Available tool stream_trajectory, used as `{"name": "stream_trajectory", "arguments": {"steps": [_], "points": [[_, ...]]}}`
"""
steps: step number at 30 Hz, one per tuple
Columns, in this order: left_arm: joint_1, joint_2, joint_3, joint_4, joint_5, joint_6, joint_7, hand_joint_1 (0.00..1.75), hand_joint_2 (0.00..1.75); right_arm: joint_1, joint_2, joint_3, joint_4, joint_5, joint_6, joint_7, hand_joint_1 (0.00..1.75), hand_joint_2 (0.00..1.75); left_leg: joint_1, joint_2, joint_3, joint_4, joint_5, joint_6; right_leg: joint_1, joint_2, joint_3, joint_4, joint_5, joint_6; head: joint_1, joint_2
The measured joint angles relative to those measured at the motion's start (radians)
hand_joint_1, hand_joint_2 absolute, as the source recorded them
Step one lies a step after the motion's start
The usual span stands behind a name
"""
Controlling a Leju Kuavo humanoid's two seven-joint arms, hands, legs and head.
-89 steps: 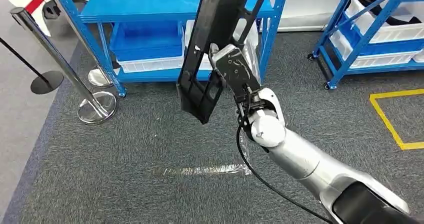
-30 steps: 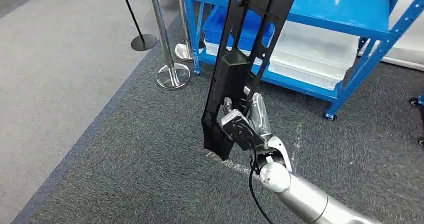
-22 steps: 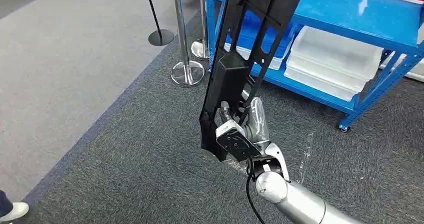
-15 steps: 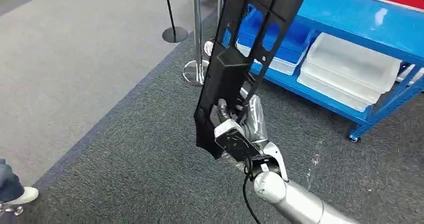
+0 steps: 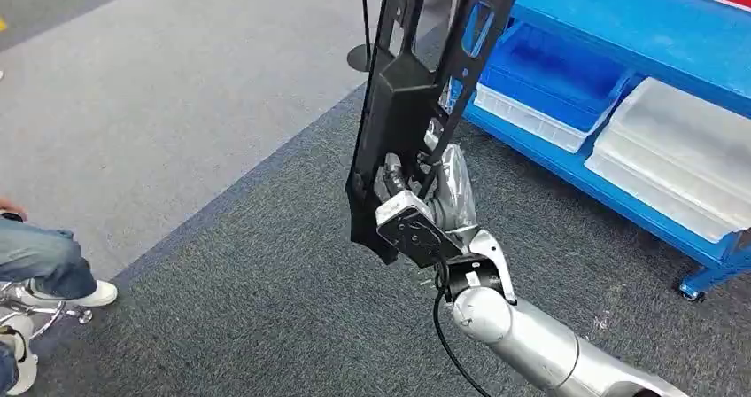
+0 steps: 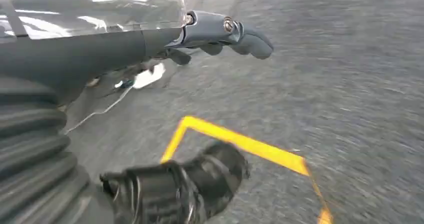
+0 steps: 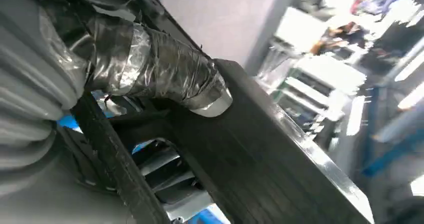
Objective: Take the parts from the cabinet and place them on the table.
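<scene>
My right hand [image 5: 425, 215] grips the black part [image 5: 416, 96], held upright over carpet; left hand [image 6: 210, 34] holds nothing, fingers apart.

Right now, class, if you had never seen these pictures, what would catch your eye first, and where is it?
First the long black part, held up in the middle of the head view by the right hand. Behind it to the right stands a blue cabinet with clear bins on its low shelf. At the left edge, a person's leg rests on the grey floor.
</scene>
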Motion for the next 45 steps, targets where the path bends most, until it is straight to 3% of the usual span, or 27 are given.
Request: {"name": "stream_trajectory", "arguments": {"steps": [2, 3, 5, 6, 7, 8, 12, 14, 15, 16, 18, 19, 21, 22, 23, 25, 27, 28, 30, 32, 34, 35, 37, 38, 39, 43, 45], "points": [[-0.002, 0.000, 0.000, 0.000, -0.001, -0.001, -0.002, 0.00, 1.75, -0.009, -0.004, 0.000, -0.005, 0.020, 0.000, 0.011, 1.75, 1.75, 0.003, 0.016, -0.063, 0.118, -0.033, -0.004, 0.002, -0.033, 0.001, 0.000, -0.003, -0.003, -0.002, 0.000], [-0.001, 0.000, 0.000, 0.000, -0.001, -0.002, -0.002, 0.00, 1.75, -0.014, -0.005, 0.000, -0.009, 0.030, 0.001, 0.019, 1.75, 1.75, 0.003, 0.017, -0.064, 0.117, -0.019, -0.002, 0.003, -0.047, 0.002, 0.000, -0.005, -0.003, -0.002, 0.000], [0.004, 0.000, 0.000, 0.000, 0.000, -0.005, -0.002, 0.00, 1.75, -0.028, -0.006, 0.000, -0.019, 0.047, 0.007, 0.034, 1.75, 1.75, 0.002, 0.023, 0.001, -0.010, 0.057, 0.009, 0.007, -0.073, 0.009, -0.001, -0.010, -0.002, -0.002, 0.000], [0.004, 0.000, 0.000, 0.000, 0.000, -0.005, -0.002, 0.00, 1.75, -0.035, -0.007, 0.000, -0.025, 0.051, 0.008, 0.038, 1.75, 1.75, -0.004, 0.044, 0.050, -0.100, 0.096, 0.020, 0.009, -0.084, 0.015, -0.002, -0.013, -0.002, -0.002, 0.000], [0.002, 0.000, 0.000, 0.000, 0.000, -0.005, -0.002, 0.00, 1.75, -0.042, -0.008, 0.000, -0.028, 0.053, 0.008, 0.038, 1.75, 1.75, -0.017, 0.104, 0.080, -0.165, 0.099, 0.032, 0.009, -0.093, 0.021, -0.007, -0.015, -0.001, -0.002, 0.000], [-0.002, 0.000, 0.000, 0.000, 0.000, -0.005, -0.002, 0.00, 1.75, -0.046, -0.010, 0.000, -0.034, 0.057, 0.008, 0.038, 1.75, 1.75, -0.030, 0.124, 0.094, -0.178, 0.092, 0.038, 0.018, -0.107, 0.026, -0.014, -0.015, 0.004, -0.001, 0.000], [-0.001, 0.000, 0.000, 0.000, 0.003, -0.010, -0.006, 0.00, 1.75, -0.056, -0.013, 0.000, -0.046, 0.069, 0.014, 0.054, 1.75, 1.75, -0.029, 0.065, 0.106, -0.207, 0.101, 0.052, 0.025, -0.155, 0.055, -0.044, -0.018, 0.025, -0.001, 0.000], [0.005, -0.003, 0.000, 0.000, 0.003, -0.014, -0.005, 0.00, 1.75, -0.063, -0.016, 0.000, -0.049, 0.074, 0.018, 0.058, 1.75, 1.75, -0.013, 0.044, 0.124, -0.230, 0.109, 0.058, 0.016, -0.042, 0.041, -0.002, -0.042, 0.032, 0.002, 0.000], [0.003, -0.003, 0.000, 0.000, 0.003, -0.015, -0.004, 0.00, 1.75, -0.067, -0.017, 0.000, -0.053, 0.076, 0.019, 0.059, 1.75, 1.75, -0.014, 0.039, 0.125, -0.230, 0.112, 0.069, 0.015, -0.013, 0.018, 0.047, -0.069, 0.030, 0.005, 0.000], [-0.004, -0.003, 0.000, 0.000, 0.003, -0.015, -0.004, 0.00, 1.75, -0.066, -0.024, 0.000, -0.056, 0.078, 0.021, 0.060, 1.75, 1.75, -0.014, 0.014, 0.126, -0.229, 0.111, 0.073, 0.016, 0.008, -0.047, 0.167, -0.118, 0.028, 0.008, 0.000], [-0.006, -0.003, 0.000, 0.000, 0.003, -0.016, -0.001, 0.00, 1.75, -0.064, -0.030, 0.000, -0.056, 0.078, 0.027, 0.070, 1.75, 1.75, -0.014, -0.020, 0.125, -0.226, 0.108, 0.075, 0.015, 0.007, -0.111, 0.260, -0.135, 0.031, 0.006, 0.000], [-0.006, -0.003, 0.000, 0.000, 0.003, -0.016, 0.001, 0.00, 1.75, -0.064, -0.031, 0.000, -0.057, 0.079, 0.032, 0.076, 1.75, 1.75, -0.014, -0.039, 0.125, -0.223, 0.107, 0.074, 0.015, 0.007, -0.113, 0.244, -0.107, 0.033, 0.008, 0.000], [-0.001, -0.003, 0.000, 0.000, 0.005, -0.018, 0.001, 0.00, 1.75, -0.068, -0.034, 0.000, -0.060, 0.084, 0.037, 0.084, 1.75, 1.75, -0.011, -0.071, 0.125, -0.210, 0.100, 0.067, 0.011, 0.015, -0.064, 0.112, -0.014, 0.033, 0.009, 0.000], [0.001, -0.004, 0.000, 0.000, 0.006, -0.018, 0.001, 0.00, 1.75, -0.071, -0.037, 0.000, -0.061, 0.087, 0.038, 0.088, 1.75, 1.75, -0.009, -0.086, 0.122, -0.199, 0.094, 0.062, 0.007, 0.047, -0.028, 0.025, 0.034, 0.033, 0.009, 0.000], [0.002, -0.004, 0.000, 0.000, 0.006, -0.018, 0.001, 0.00, 1.75, -0.072, -0.039, 0.000, -0.063, 0.090, 0.041, 0.090, 1.75, 1.75, -0.008, -0.096, 0.108, -0.187, 0.088, 0.055, 0.000, 0.113, -0.017, -0.003, 0.021, 0.033, 0.008, 0.000], [-0.003, -0.004, 0.000, 0.000, 0.010, -0.016, -0.001, 0.00, 1.75, -0.073, -0.039, 0.000, -0.072, 0.095, 0.043, 0.094, 1.75, 1.75, -0.003, -0.121, 0.090, -0.172, 0.088, 0.043, 0.004, 0.092, -0.019, -0.010, 0.022, 0.033, 0.009, 0.000], [0.004, -0.004, 0.000, 0.000, 0.010, -0.016, -0.003, 0.00, 1.75, -0.076, -0.042, 0.000, -0.072, 0.103, 0.043, 0.102, 1.75, 1.75, 0.001, -0.147, 0.088, -0.182, 0.092, 0.029, 0.009, 0.070, -0.015, -0.012, 0.022, 0.022, 0.010, 0.000], [0.004, 0.000, 0.000, 0.000, 0.012, -0.014, -0.003, 0.00, 1.75, -0.077, -0.042, 0.000, -0.075, 0.112, 0.044, 0.109, 1.75, 1.75, 0.001, -0.153, 0.080, -0.178, 0.090, 0.027, -0.007, 0.054, -0.008, -0.021, 0.025, 0.016, 0.008, 0.000], [0.006, -0.008, 0.000, 0.000, 0.013, -0.013, -0.004, 0.00, 1.75, -0.081, -0.043, 0.000, -0.084, 0.127, 0.045, 0.121, 1.75, 1.75, -0.007, -0.031, 0.050, -0.106, 0.051, 0.009, -0.002, 0.028, 0.006, -0.030, 0.023, 0.009, -0.014, 0.000], [0.000, -0.008, 0.000, 0.000, 0.014, -0.010, -0.001, 0.00, 1.75, -0.085, -0.049, 0.000, -0.091, 0.137, 0.046, 0.130, 1.75, 1.75, 0.003, 0.009, -0.027, 0.037, -0.004, -0.003, 0.002, -0.003, 0.012, -0.030, 0.016, 0.003, -0.012, 0.000], [0.000, -0.008, 0.000, 0.000, 0.015, -0.007, 0.002, 0.00, 1.75, -0.085, -0.054, 0.000, -0.097, 0.143, 0.046, 0.140, 1.75, 1.75, 0.009, 0.017, -0.066, 0.096, -0.004, -0.007, 0.002, -0.032, 0.019, -0.030, 0.008, 0.005, -0.012, 0.000], [0.002, -0.008, 0.000, 0.000, 0.017, -0.007, 0.002, 0.00, 1.75, -0.085, -0.056, 0.000, -0.100, 0.147, 0.047, 0.146, 1.75, 1.75, 0.009, 0.018, -0.050, 0.059, 0.028, -0.006, 0.002, -0.046, 0.025, -0.030, 0.004, 0.006, -0.013, 0.000], [0.004, -0.006, 0.000, 0.000, 0.021, -0.007, 0.005, 0.00, 1.75, -0.089, -0.060, 0.000, -0.109, 0.152, 0.050, 0.153, 1.75, 1.75, 0.006, 0.039, 0.038, -0.108, 0.118, 0.005, 0.002, -0.071, 0.042, -0.030, -0.008, 0.010, -0.013, 0.000], [0.003, -0.006, 0.000, 0.000, 0.022, -0.007, 0.005, 0.00, 1.75, -0.093, -0.062, 0.000, -0.114, 0.156, 0.050, 0.156, 1.75, 1.75, -0.002, 0.082, 0.070, -0.181, 0.129, 0.014, 0.003, -0.081, 0.050, -0.033, -0.014, 0.014, -0.011, 0.000], [0.000, -0.006, 0.000, 0.000, 0.024, -0.007, 0.005, 0.00, 1.75, -0.095, -0.064, 0.000, -0.117, 0.159, 0.050, 0.158, 1.75, 1.75, -0.019, 0.103, 0.085, -0.187, 0.114, 0.023, 0.012, -0.091, 0.052, -0.035, -0.017, 0.020, -0.013, 0.000], [0.002, -0.005, 0.000, -0.001, 0.035, -0.006, 0.010, 0.00, 1.75, -0.100, -0.070, 0.000, -0.125, 0.162, 0.050, 0.165, 1.75, 1.75, -0.018, 0.050, 0.093, -0.206, 0.115, 0.046, 0.018, -0.131, 0.076, -0.057, -0.029, 0.043, -0.011, 0.000], [0.007, -0.006, 0.000, -0.001, 0.037, -0.005, 0.013, 0.00, 1.75, -0.103, -0.077, 0.000, -0.131, 0.165, 0.050, 0.167, 1.75, 1.75, -0.005, 0.031, 0.108, -0.222, 0.118, 0.057, 0.010, -0.037, 0.056, 0.001, -0.063, 0.044, -0.004, 0.000]]}}
